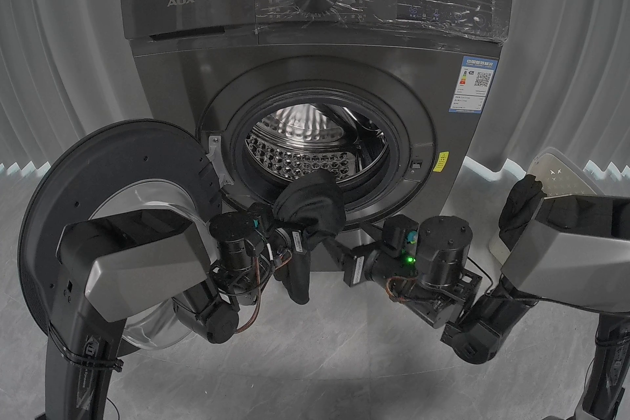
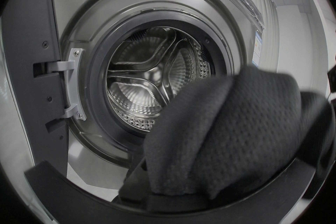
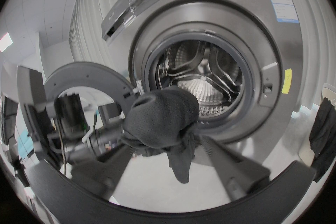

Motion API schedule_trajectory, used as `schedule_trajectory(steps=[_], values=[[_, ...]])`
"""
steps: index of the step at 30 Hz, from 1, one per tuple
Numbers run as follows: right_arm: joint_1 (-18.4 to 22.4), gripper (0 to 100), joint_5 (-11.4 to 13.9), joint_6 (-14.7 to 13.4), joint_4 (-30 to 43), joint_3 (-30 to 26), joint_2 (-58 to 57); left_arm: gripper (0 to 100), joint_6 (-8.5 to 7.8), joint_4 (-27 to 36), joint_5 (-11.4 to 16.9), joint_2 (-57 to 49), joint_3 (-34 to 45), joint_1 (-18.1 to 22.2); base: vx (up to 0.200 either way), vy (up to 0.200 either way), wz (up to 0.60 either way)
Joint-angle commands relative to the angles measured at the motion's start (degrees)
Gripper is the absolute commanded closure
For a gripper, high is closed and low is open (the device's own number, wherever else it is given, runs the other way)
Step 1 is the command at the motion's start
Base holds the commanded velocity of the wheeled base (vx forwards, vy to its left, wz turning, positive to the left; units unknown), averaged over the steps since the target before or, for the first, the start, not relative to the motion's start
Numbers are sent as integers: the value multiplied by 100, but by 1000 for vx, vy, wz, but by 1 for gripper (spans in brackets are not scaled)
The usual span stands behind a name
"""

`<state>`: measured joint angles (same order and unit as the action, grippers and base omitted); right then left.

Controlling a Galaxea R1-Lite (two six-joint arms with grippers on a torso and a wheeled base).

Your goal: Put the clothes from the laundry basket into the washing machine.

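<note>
The washing machine (image 1: 315, 86) stands in front of me with its drum (image 1: 305, 142) open and nothing inside it. My left gripper (image 1: 283, 232) is shut on a black garment (image 1: 310, 208), held bunched at the lower rim of the opening, with one end hanging down. The garment (image 2: 227, 137) hides the left fingers in the left wrist view. My right gripper (image 1: 333, 247) is open just right of the hanging end, below the rim. Its fingers (image 3: 234, 165) stand wide apart on either side of the garment (image 3: 161, 119). More black clothes (image 1: 522, 205) drape over the laundry basket (image 1: 564, 168) at the right.
The round door (image 1: 118, 178) is swung fully open to the left, close behind my left arm. Grey floor (image 1: 341, 349) lies free in front of the machine. Pleated curtains (image 1: 59, 47) hang behind it. The basket's clothes (image 3: 322, 137) hang to the machine's right.
</note>
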<state>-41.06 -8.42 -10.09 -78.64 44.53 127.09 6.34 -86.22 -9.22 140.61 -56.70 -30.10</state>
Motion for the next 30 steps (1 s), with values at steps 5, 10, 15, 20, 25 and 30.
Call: schedule_trajectory(steps=[5, 10, 15, 20, 25, 30], values=[[10, 0, 210, 43, -28, -1597, -386, 100, 43, 0, -72, -473, 89, -22, 0, 0, 0], [133, 0, 183, 16, -28, -1667, -228, 100, -80, -263, -432, -736, 432, -128, 0, 0, 0], [370, 0, 183, -1, 24, -1720, -79, 100, -98, -263, -370, -1062, 783, -286, 0, 0, 0], [406, 0, 183, -19, -20, -1693, 27, 100, -353, -263, -441, -1026, 809, -453, 0, 0, 0], [362, 0, 174, -19, -20, -1650, 27, 100, -467, -263, -441, -930, 739, -497, 0, 0, 0], [353, 0, 183, -37, -20, -1702, 35, 100, -484, -255, -423, -895, 757, -479, 120, 0, 0]])
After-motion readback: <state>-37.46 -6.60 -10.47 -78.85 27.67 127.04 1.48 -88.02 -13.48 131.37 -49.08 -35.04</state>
